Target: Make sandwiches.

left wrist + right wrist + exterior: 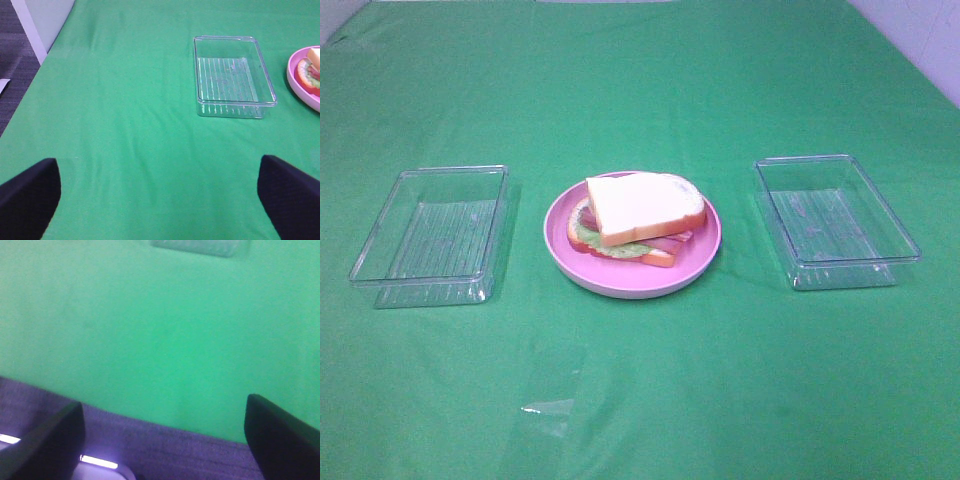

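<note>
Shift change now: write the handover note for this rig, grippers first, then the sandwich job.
Left gripper: open, holding nothing, above bare green cloth.
Right gripper: open, holding nothing, at the table edge.
Sandwich: stacked on the pink plate, top bread slice skewed over lettuce and bacon.
Left tray and right tray: both empty.
Done: stacking appears complete. Left: nothing evident; perhaps square the top slice.

Neither of my arms shows in the high camera's picture. My left black two-fingered gripper (160, 200) appears only in its own wrist camera: two dark fingertips (27, 197) spread wide apart with nothing between them, held above the green surface, touching nothing. My right black two-fingered gripper (165, 440) is likewise spread wide, its fingertips (285, 437) apart and empty, hanging over an edge of the green counter.
</note>
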{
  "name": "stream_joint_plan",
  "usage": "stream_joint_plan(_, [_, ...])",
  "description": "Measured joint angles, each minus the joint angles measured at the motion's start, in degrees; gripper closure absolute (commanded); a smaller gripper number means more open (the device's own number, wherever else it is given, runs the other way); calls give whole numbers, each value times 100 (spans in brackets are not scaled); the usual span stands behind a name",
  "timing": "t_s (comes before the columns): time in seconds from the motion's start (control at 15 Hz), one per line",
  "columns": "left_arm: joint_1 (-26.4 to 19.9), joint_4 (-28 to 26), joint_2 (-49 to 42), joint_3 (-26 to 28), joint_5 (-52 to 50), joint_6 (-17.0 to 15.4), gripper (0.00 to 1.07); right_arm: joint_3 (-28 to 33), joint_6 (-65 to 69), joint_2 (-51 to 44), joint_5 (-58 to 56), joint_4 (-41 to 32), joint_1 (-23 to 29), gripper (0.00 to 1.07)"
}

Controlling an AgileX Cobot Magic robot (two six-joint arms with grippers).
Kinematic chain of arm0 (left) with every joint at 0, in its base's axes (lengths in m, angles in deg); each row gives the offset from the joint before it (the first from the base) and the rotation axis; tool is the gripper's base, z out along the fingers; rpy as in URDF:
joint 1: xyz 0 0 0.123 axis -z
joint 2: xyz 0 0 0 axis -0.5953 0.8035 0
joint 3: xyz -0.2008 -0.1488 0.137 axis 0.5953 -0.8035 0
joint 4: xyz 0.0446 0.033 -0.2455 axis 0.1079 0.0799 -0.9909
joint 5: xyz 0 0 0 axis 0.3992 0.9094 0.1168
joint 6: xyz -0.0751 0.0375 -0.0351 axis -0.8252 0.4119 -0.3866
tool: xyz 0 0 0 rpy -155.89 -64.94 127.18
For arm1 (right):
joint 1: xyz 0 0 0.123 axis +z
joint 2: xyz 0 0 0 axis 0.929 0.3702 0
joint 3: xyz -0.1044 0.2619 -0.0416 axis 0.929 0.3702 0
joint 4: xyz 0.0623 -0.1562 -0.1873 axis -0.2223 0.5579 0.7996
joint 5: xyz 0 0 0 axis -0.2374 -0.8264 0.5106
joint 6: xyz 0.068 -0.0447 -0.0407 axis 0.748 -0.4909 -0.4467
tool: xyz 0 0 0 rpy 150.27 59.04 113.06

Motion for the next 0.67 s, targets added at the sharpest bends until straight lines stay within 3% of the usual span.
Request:
stream_joint_plan(0.2, [0,0,0,0,0,0,6,80,-143,-1209,-46,57,-676,22])
stream_joint_plan(0.33, [0,0,0,0,0,0,6,86,-149,-1725,-52,57,-848,22])
stream_joint_plan(0.67, [0,0,0,0,0,0,6,86,-149,-1856,-57,57,-945,22])
